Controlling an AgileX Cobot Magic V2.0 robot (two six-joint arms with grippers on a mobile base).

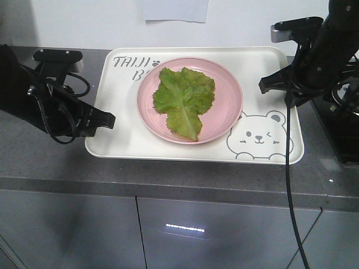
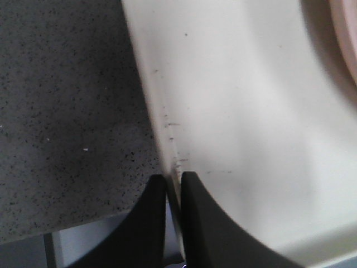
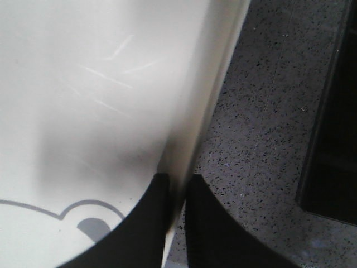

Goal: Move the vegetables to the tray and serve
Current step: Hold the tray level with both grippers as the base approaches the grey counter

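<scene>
My left pincer (image 2: 174,181) is pinching the left rim of the tray (image 1: 112,140), one dark curved finger (image 2: 203,223) inside the raised lip and the other outside it, over the speckled grey stone counter (image 2: 67,111). My right pincer (image 3: 177,187) is pinching the tray's right rim in the same way, its black fingers (image 3: 139,229) straddling the smooth cream edge just beside the grey outline of the printed bear's ear. The tray is a glossy cream rectangle with rounded corners, faintly scratched under my right wrist and flecked with small dark marks along the rim under my left. It carries a winking bear drawing (image 1: 259,136) and grey lettering partly hidden by a round pink plate (image 1: 224,75) standing on it. On that plate lies the lettuce leaf (image 1: 184,100), bright green and crinkly at the edges, with a pale rib running towards its pointed near end, resting wholly within the plate's rim.
</scene>
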